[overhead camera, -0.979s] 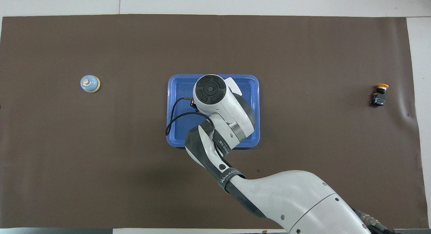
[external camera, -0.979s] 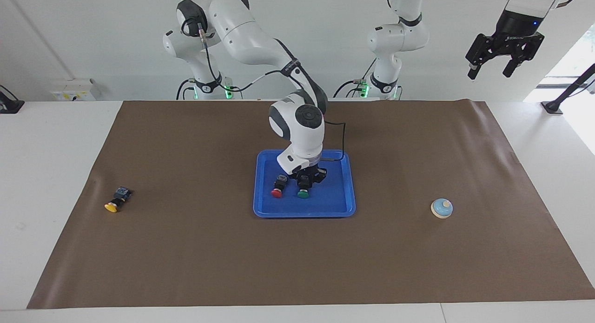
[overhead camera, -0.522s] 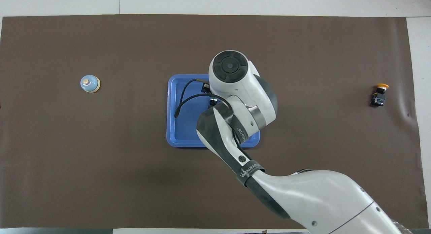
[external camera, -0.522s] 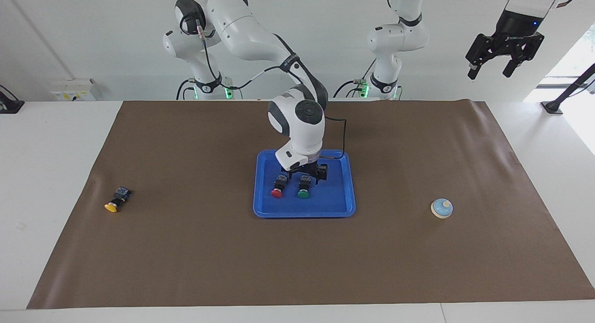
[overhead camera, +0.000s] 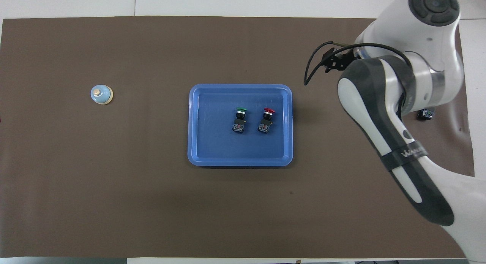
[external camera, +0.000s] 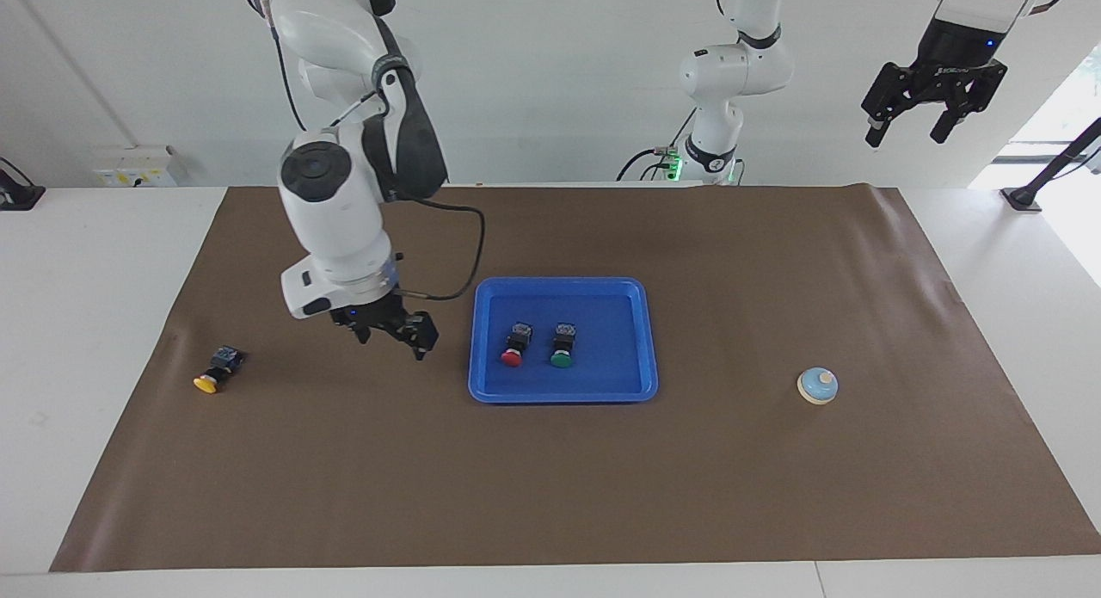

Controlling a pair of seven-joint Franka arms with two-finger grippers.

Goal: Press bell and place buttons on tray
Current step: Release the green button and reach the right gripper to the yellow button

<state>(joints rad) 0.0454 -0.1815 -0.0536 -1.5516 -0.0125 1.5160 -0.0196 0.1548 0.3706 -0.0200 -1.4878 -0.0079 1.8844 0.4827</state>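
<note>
I count three buttons, black bodies: red [external camera: 513, 346] and green [external camera: 562, 346] in blue tray [external camera: 619, 391]; yellow [external camera: 215, 370] on mat [external camera: 550, 495]. One bell [external camera: 817, 385], mat too. Right gripper [external camera: 391, 335] empty, spread, over mat; left gripper [external camera: 910, 132] raised, spread, waiting.

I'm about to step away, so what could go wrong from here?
The yellow-capped black push button lies on its side on the brown mat, so the open right claw might knock or roll it. Setting it in the blue plastic tray could bump the red-capped and green-capped buttons.

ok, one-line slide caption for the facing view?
Red button and green button in blue tray; open right gripper between tray and yellow button.
</note>
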